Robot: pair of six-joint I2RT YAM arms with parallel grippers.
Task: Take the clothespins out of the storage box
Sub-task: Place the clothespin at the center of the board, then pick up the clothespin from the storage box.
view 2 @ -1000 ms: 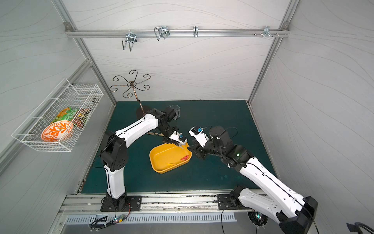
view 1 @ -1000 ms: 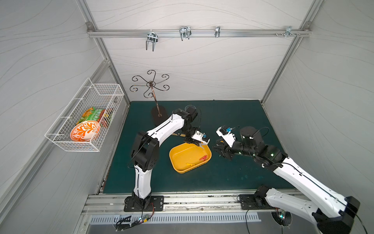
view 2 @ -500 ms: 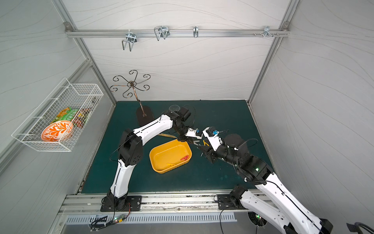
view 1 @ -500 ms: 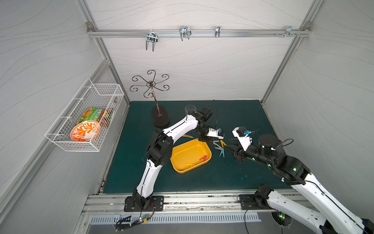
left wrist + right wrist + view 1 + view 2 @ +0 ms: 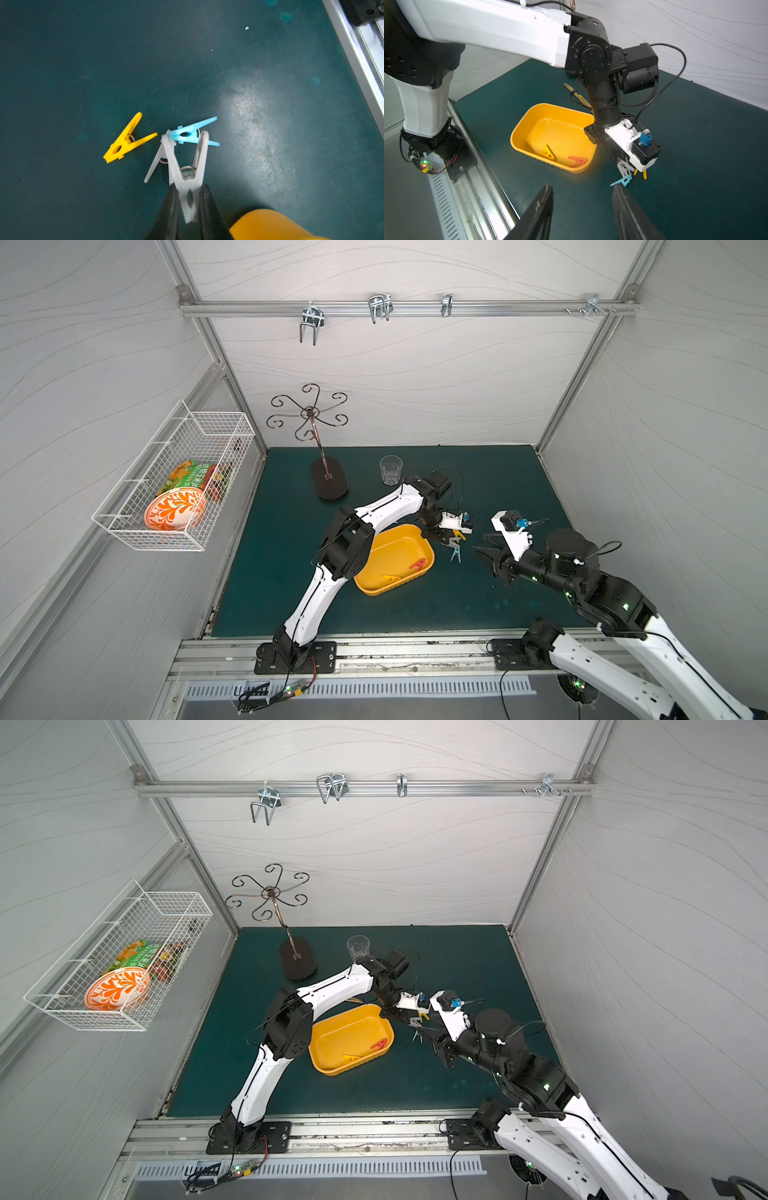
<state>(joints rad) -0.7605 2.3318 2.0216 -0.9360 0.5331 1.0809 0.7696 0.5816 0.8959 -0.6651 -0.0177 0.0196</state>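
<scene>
The yellow storage box sits mid-mat and holds a red clothespin and a yellow clothespin. Just right of the box, my left gripper is shut on a grey clothespin, held low over the mat. Below it lie a second grey clothespin, a light blue one and a yellow one, all outside the box. My right gripper stands open and empty, further right, pointing at the box.
A drinking glass and a black stand with curled hooks are at the back. A tan knife lies behind the box. A white wire basket hangs on the left wall. The metal rail runs along the front edge.
My left gripper has carried the grey clothespin from over the box's rim to the mat right of it. The right arm has drawn back to the right, still open.
</scene>
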